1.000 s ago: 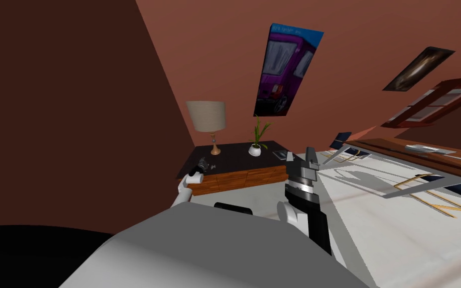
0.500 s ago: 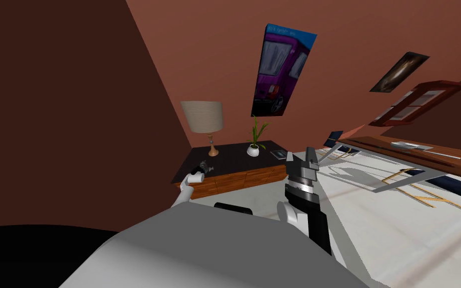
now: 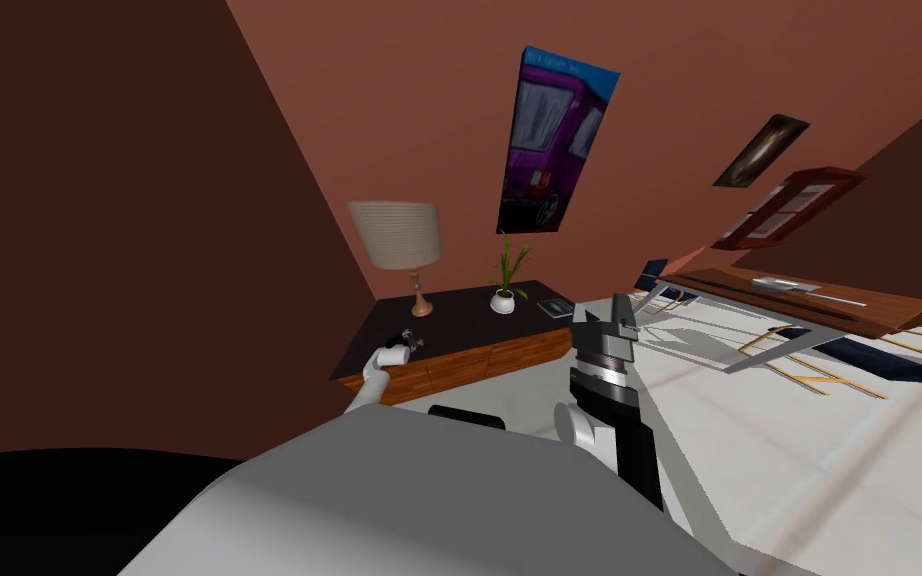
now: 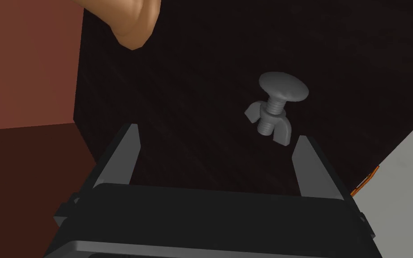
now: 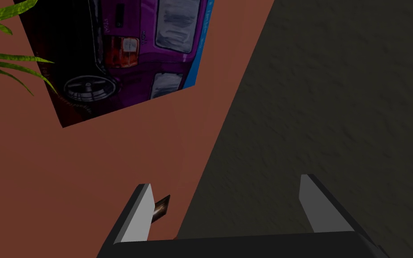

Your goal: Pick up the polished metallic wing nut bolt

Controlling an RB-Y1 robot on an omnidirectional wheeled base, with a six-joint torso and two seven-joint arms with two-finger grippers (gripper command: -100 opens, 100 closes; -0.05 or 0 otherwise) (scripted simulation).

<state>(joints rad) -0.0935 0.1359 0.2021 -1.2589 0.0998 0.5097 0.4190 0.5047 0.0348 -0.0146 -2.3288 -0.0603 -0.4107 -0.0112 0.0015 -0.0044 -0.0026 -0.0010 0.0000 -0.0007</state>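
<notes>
just ahead of the spread left gripper (image 4: 218,159), wing nut bolt (image 4: 275,107) near one finger.

The left gripper (image 4: 217,133) hangs over a flat, near-black tabletop (image 4: 192,80), its two thin light grey fingers (image 4: 127,152) spread wide from the dark box. Taking twelve o'clock as straight ahead along the fingers, the plain grey wing nut bolt (image 4: 275,107) lies at about two o'clock: domed head farthest from the gripper, wing nut on its threaded shank, just beyond one fingertip, a small gap between them. A rounded tan lamp base (image 4: 131,22) sits at eleven, a reddish-brown wall (image 4: 26,62) at nine to ten, pale grey floor (image 4: 411,161) near four.
</notes>
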